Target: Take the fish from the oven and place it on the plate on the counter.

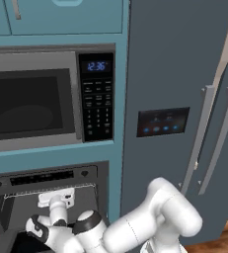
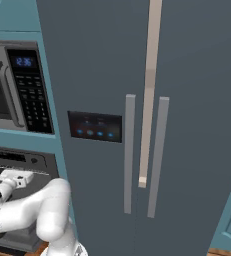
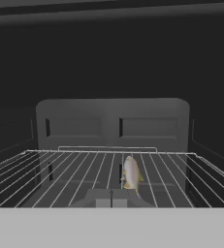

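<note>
- I see the gripper (image 3: 111, 201) reaching into the open oven (image 1: 46, 195), its jaws pressed together with nothing between them.
- The fish (image 3: 131, 176) lies on the wire rack (image 3: 60, 177), just past the fingertips and slightly right of them, apart from them as far as I can tell.
- The microwave (image 1: 34, 101) sits above the oven, the fridge (image 2: 152, 125) to the right.

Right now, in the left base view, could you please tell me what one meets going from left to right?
Microwave window → microwave keypad → fridge display panel → fridge door handles.
</note>
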Robot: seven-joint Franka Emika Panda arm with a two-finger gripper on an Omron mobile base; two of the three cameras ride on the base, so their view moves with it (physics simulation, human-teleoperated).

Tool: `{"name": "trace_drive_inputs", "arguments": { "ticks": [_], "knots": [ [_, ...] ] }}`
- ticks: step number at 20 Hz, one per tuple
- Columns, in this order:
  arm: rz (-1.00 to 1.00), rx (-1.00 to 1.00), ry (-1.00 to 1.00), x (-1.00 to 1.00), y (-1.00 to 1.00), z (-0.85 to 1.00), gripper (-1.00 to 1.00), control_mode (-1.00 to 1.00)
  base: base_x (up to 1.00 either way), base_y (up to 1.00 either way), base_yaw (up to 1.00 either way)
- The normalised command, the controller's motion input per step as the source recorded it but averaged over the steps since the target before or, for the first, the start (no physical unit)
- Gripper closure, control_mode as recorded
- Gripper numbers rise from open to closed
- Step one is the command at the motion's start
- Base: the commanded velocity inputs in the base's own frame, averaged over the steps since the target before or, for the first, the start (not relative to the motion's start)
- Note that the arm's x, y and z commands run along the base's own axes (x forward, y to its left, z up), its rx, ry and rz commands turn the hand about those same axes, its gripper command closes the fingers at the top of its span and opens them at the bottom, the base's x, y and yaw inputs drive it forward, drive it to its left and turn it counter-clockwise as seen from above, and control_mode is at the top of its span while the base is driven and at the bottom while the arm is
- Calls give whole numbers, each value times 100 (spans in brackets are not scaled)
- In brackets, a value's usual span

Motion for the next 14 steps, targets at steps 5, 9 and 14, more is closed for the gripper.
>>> {"name": "trace_drive_inputs", "arguments": {
  "ticks": [5, 9, 14],
  "knots": [
    [0, -4, -10, 23, 0, -27, 100, -100, 0, 0, 0],
    [0, -4, -8, 31, 0, -35, 100, -100, 0, 0, 0],
    [0, -3, 3, 56, 4, -78, 100, -100, 0, 0, 0]
  ]
}}
